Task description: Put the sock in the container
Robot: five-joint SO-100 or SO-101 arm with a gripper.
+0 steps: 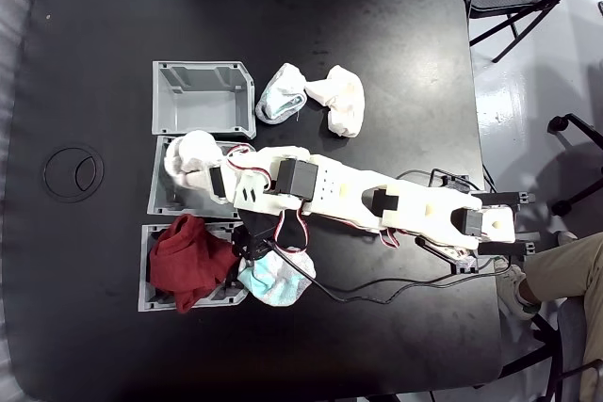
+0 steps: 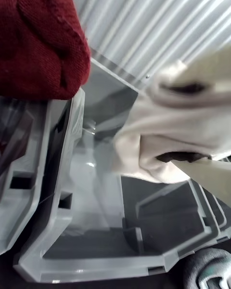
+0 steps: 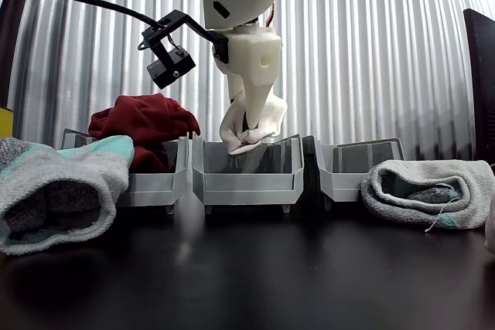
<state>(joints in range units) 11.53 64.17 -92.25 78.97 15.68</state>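
While hanging over the middle bin: task nearly done, release left.
Foreground: mint-trimmed sock point(image 3: 58, 191) and grey rolled sock point(image 3: 425, 191) lying on the bench point(image 3: 247, 276).
Sock point(image 3: 251, 135): soft, light, limp white lump; likely to sag and snag on a rim; best pinched through its bunched middle.
Fingers point(image 3: 249, 125): partly open, loosening on the sock, touching nothing else.
Container point(image 3: 247, 179): open, directly below.
Left bin: red cloth point(image 3: 143, 121) heaped inside.

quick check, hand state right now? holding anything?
Hand: opening on the white sock, held over the middle container, above its rim and not yet released.
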